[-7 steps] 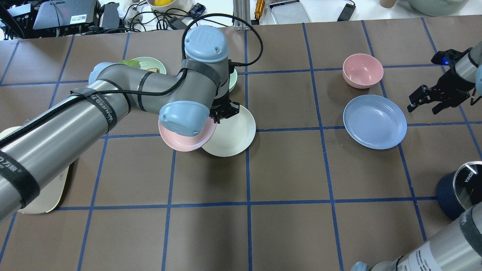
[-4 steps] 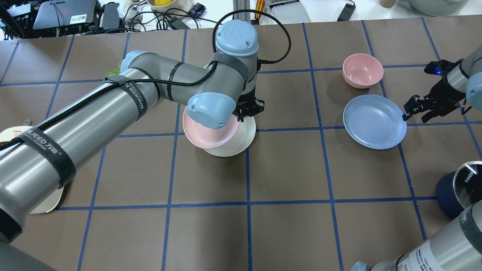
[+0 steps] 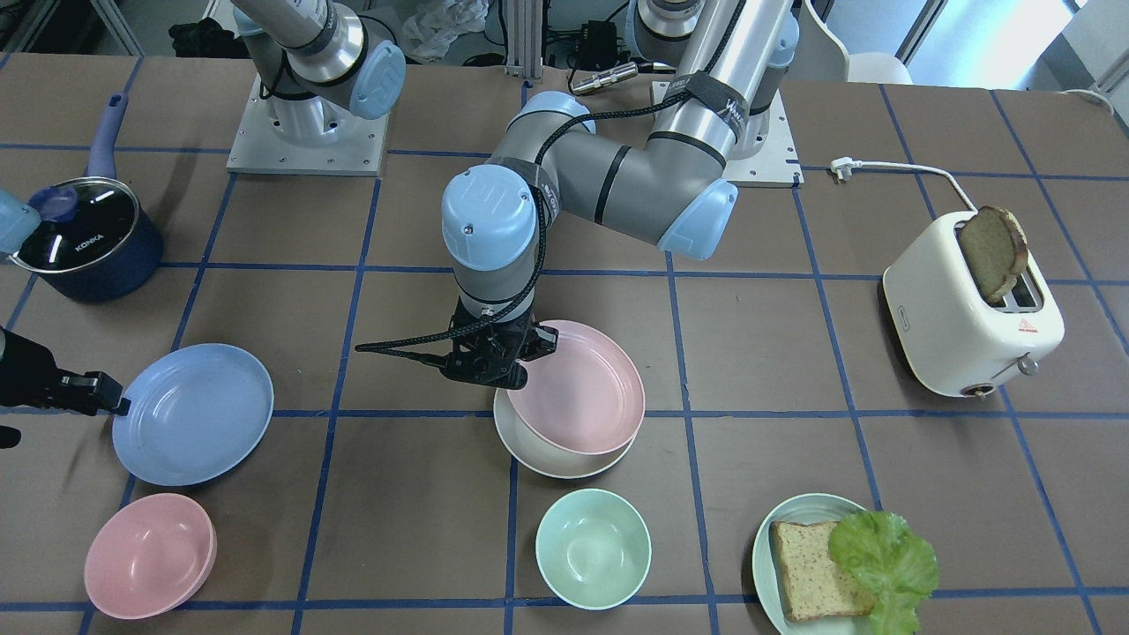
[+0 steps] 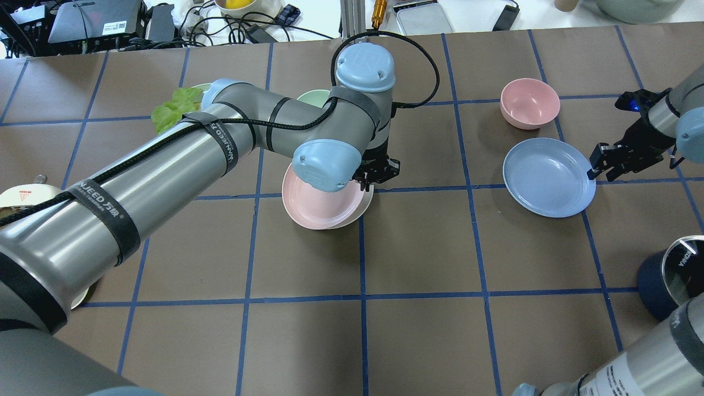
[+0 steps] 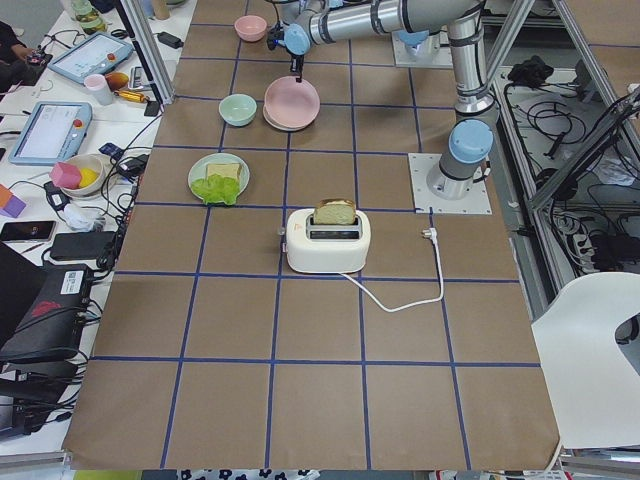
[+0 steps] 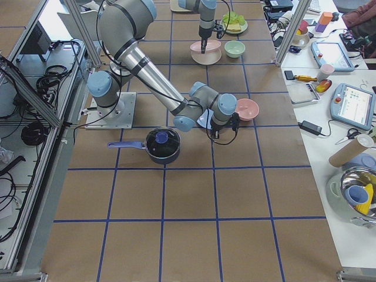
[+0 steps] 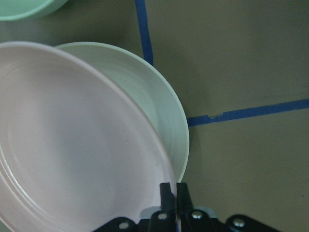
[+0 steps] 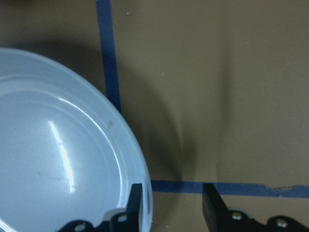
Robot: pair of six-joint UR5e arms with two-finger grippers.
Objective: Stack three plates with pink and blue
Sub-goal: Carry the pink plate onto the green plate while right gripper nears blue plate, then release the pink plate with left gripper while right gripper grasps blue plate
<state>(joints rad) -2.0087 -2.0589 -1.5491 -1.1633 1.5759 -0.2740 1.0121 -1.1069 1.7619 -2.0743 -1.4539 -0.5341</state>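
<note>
My left gripper (image 4: 379, 173) is shut on the rim of the pale pink plate (image 4: 322, 206). It holds the plate tilted over the cream-white plate (image 4: 365, 202), which lies on the table and shows only as a sliver. In the front view the pink plate (image 3: 578, 388) covers most of the white plate (image 3: 551, 459). In the left wrist view the fingers (image 7: 167, 193) pinch the pink rim (image 7: 72, 145) above the white plate (image 7: 159, 106). The periwinkle blue plate (image 4: 549, 177) lies alone at the right. My right gripper (image 4: 595, 166) is open at its right rim. In the right wrist view it (image 8: 171, 198) straddles the blue rim (image 8: 58, 159).
A pink bowl (image 4: 529, 103) stands just behind the blue plate. A mint-green bowl (image 3: 593, 547) stands close beyond the stack. A pale green plate with bread and lettuce (image 3: 820, 564), a toaster (image 3: 970, 309) and a dark blue pot (image 3: 84, 234) stand further off.
My left arm has carried the pink plate to the right, from half off the white plate to nearly over it. My right gripper has moved in to the blue plate's rim.
</note>
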